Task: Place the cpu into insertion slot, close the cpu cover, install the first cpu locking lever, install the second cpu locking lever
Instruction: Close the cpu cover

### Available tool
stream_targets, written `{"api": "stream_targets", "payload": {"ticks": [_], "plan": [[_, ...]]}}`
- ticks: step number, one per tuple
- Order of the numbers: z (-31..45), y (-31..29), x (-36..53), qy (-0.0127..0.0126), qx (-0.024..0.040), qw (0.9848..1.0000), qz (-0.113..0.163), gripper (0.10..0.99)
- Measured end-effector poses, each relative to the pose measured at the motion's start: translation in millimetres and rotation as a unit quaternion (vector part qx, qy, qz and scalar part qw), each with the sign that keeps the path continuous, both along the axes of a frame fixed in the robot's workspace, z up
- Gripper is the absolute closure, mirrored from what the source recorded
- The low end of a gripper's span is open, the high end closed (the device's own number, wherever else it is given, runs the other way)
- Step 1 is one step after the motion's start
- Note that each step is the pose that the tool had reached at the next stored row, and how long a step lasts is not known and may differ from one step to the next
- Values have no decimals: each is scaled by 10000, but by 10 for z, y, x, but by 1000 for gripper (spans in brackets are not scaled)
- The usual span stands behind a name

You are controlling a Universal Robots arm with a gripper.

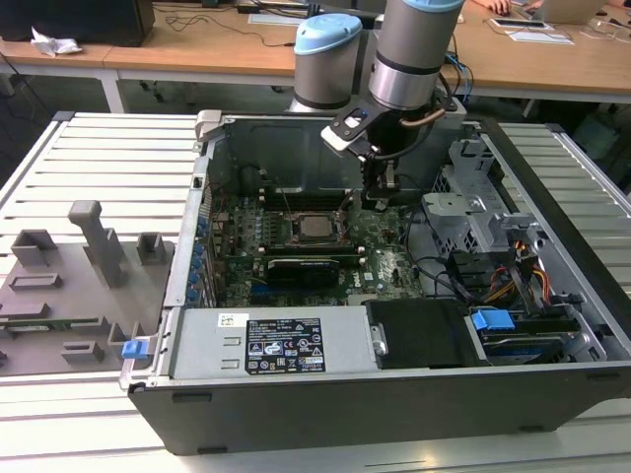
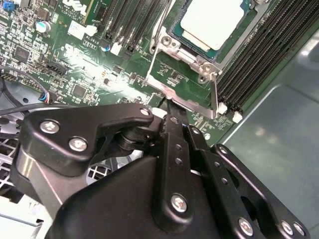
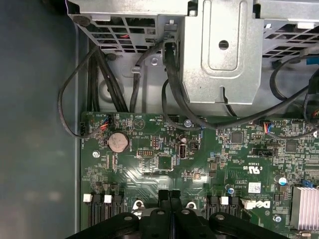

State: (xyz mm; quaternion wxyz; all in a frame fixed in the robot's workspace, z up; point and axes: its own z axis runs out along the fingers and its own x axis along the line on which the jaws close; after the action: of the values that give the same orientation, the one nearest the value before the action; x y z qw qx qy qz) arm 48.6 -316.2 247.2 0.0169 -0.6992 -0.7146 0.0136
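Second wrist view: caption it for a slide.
Shut gripper at the edge of the insertion slot, cpu seated inside.

cpu (image 2: 212,20): cut off by second wrist view's edge | cpu cover (image 2: 199,62): not cut off | end effector (image 2: 169,109): hides board (image 2: 124,74) behind it

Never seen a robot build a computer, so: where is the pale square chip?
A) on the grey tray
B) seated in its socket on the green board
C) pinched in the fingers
B: in the second wrist view the cpu lies in the insertion slot; in the first wrist view the fingers meet with nothing between them.
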Motion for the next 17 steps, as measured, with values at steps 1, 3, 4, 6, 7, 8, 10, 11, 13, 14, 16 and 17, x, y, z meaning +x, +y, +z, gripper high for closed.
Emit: {"api": "stream_targets", "payload": {"ticks": [1, 3, 4, 6, 7, 8, 10, 11, 13, 14, 16, 17], "plan": [[0, 0, -5, 0, 0, 10000, 0, 980], [0, 0, -14, 0, 0, 10000, 0, 980], [0, 0, -17, 0, 0, 10000, 0, 980], [0, 0, -25, 0, 0, 10000, 1, 980], [0, 0, -31, 0, 0, 10000, 0, 980], [0, 0, -36, 0, 0, 10000, 0, 980], [0, 0, -43, 0, 0, 10000, 1, 980], [0, 0, -49, 0, 0, 10000, 1, 980], [0, 0, -65, 0, 0, 10000, 0, 980], [0, 0, -70, 0, 0, 10000, 0, 980], [0, 0, -82, 0, 0, 10000, 0, 980], [0, 0, -85, 0, 0, 10000, 0, 980]]}}
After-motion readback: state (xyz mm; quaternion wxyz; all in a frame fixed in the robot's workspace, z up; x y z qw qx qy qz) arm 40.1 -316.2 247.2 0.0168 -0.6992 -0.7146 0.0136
